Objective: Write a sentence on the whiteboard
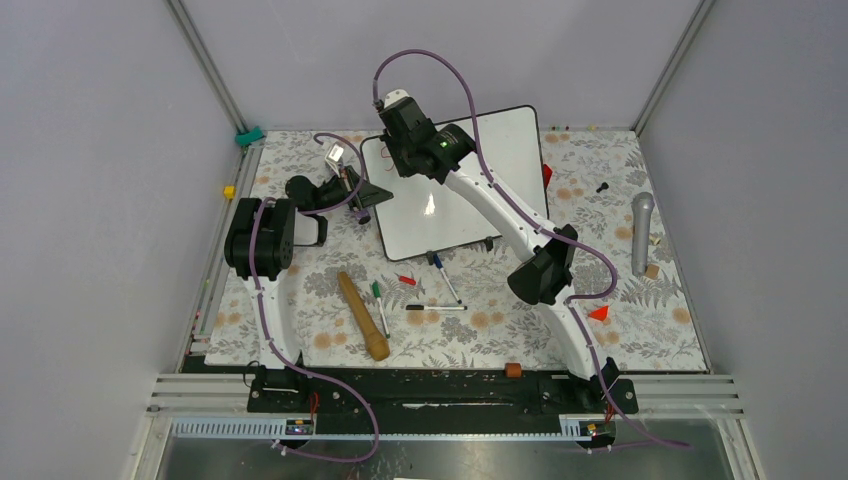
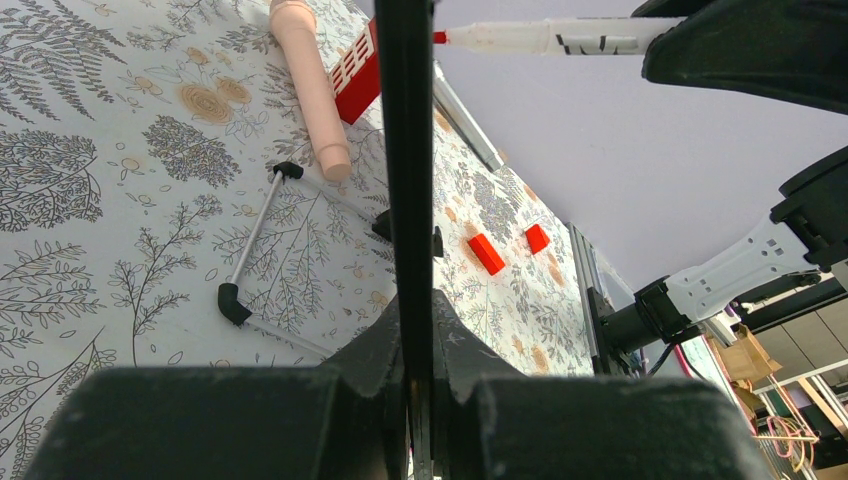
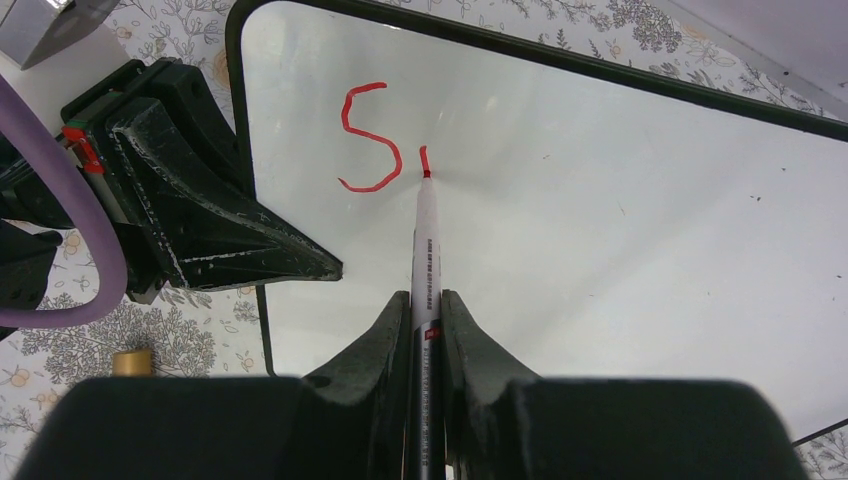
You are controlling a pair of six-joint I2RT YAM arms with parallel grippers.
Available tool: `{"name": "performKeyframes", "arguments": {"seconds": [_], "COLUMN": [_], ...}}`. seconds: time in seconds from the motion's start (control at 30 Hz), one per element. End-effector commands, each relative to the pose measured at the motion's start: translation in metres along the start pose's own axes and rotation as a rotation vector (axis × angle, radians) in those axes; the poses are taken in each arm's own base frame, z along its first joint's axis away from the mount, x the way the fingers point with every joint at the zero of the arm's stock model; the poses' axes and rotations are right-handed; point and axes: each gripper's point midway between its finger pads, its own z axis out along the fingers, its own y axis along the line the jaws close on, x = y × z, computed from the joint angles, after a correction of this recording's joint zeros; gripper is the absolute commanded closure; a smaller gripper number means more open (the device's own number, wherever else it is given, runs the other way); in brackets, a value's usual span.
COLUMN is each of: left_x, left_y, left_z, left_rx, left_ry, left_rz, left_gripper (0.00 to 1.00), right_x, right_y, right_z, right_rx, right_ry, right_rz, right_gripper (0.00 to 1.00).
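The whiteboard (image 1: 470, 190) is raised off the table at the back middle. In the right wrist view its white face (image 3: 600, 220) bears a red "S" (image 3: 368, 140) and one short red stroke (image 3: 424, 158); no more of the sentence shows. My right gripper (image 3: 427, 310) is shut on a white red-tipped marker (image 3: 427, 240), whose tip touches the board at that stroke. My left gripper (image 2: 418, 320) is shut on the board's black frame (image 2: 405, 180) at its left edge. It also shows in the top view (image 1: 375, 195) and in the right wrist view (image 3: 200, 210).
In front of the board lie a wooden pin (image 1: 362, 315), a green marker (image 1: 379, 300), two more markers (image 1: 447, 278) (image 1: 435, 307) and a red cap (image 1: 405, 279). A microphone (image 1: 641, 232) lies at the right, and a red wedge (image 1: 598, 313) lies near the right arm.
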Motion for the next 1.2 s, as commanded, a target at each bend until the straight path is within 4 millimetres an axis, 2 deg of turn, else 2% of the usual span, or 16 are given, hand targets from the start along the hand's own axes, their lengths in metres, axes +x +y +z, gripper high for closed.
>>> {"name": "performKeyframes", "arguments": {"seconds": [0.0, 0.4, 0.93, 1.17], "left_x": [0.014, 0.014, 0.014, 0.015], "left_y": [-0.015, -0.015, -0.015, -0.014], "left_z": [0.0, 0.0, 0.0, 0.0], "left_rx": [0.068, 0.068, 0.068, 0.068], "left_ry": [0.074, 0.075, 0.074, 0.075], "left_rz": [0.091, 0.091, 0.09, 0.09], "left_gripper": [1.0, 1.0, 1.0, 1.0], "right_x": [-0.021, -0.028, -0.017, -0.01], "right_y": [-0.009, -0.016, -0.032, -0.03], "right_z": [0.003, 0.001, -0.002, -0.002], "right_rx": [0.017, 0.043, 0.098, 0.086], "right_ry": [-0.072, -0.096, -0.055, -0.03], "right_rz": [0.016, 0.008, -0.004, -0.01], "right_gripper": [1.0, 1.0, 1.0, 1.0]}}
